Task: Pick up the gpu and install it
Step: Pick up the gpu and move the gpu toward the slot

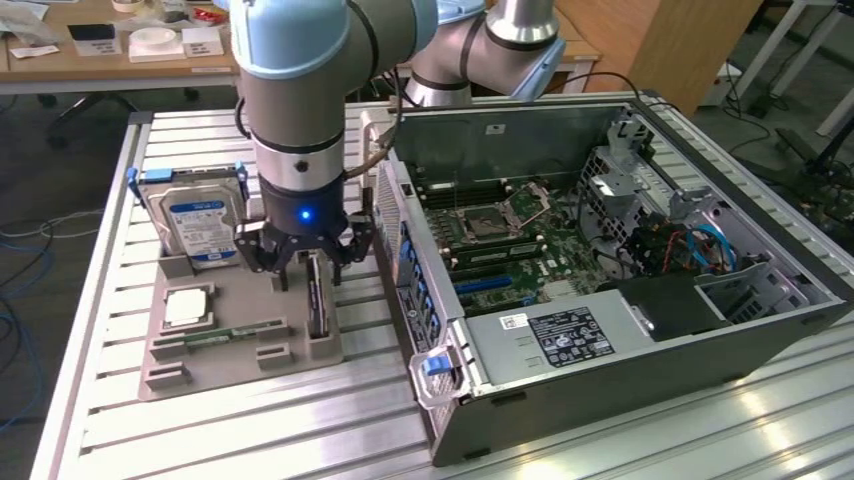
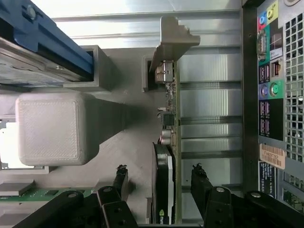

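The gpu (image 1: 318,300) stands on its long edge in a slot of a gray holder (image 1: 240,375) on the counter (image 1: 267,440), just beside the open computer case (image 1: 601,250), on the exterior view's left of it. In the wrist view the gpu (image 2: 165,161) shows edge-on as a thin green circuit board with small silver parts along it. A black cooler block covers one face at the end nearest the camera, and a silver metal end bracket at the far end is bent into a stepped tab. The jaws are apart and straddle the card at its cooler end, one black finger (image 2: 119,178) on the cooler side and the other on the bare board side. Each keeps a narrow gap to the card, so nothing is clamped. The arm (image 1: 300,130) hangs straight down over the holder, with a blue light lit on its wrist. In the same holder, toward the exterior view's left, a silver hard drive (image 1: 198,225) with a blue-white label stands upright in a blue frame. A square processor chip (image 1: 187,305) lies flat there, and a narrow green memory stick (image 1: 220,338) sits in its own slot. Inside the case the motherboard (image 1: 514,235) lies exposed, with a power supply (image 1: 567,335) bearing a black label near the front; the case's rear ports (image 2: 268,85) face the holder
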Controlling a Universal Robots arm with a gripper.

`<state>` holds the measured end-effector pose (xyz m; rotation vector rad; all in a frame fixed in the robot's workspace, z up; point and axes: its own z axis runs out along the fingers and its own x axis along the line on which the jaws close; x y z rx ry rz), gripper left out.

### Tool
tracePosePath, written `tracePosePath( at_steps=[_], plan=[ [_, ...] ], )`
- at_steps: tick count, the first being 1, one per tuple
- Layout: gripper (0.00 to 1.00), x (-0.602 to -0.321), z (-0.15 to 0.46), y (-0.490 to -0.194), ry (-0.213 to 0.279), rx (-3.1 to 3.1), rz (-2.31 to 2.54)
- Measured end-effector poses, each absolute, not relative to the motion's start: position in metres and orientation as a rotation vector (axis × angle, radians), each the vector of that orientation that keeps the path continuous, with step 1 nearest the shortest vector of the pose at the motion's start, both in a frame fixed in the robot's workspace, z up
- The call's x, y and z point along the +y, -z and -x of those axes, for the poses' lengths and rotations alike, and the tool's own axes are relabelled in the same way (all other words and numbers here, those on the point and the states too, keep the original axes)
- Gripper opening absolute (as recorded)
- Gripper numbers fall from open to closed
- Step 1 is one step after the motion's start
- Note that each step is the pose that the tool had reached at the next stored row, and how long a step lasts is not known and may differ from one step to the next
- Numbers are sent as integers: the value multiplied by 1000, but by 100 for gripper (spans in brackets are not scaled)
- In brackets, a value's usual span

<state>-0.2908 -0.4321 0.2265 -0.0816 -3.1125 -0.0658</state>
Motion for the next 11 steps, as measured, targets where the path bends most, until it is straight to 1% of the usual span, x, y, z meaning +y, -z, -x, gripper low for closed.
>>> tracePosePath(
  at_steps=[7,11],
  plan=[
    [65,-432,290,-214,66,-3112,109],
    [65,-432,290,-213,66,-3112,112]
  ],
)
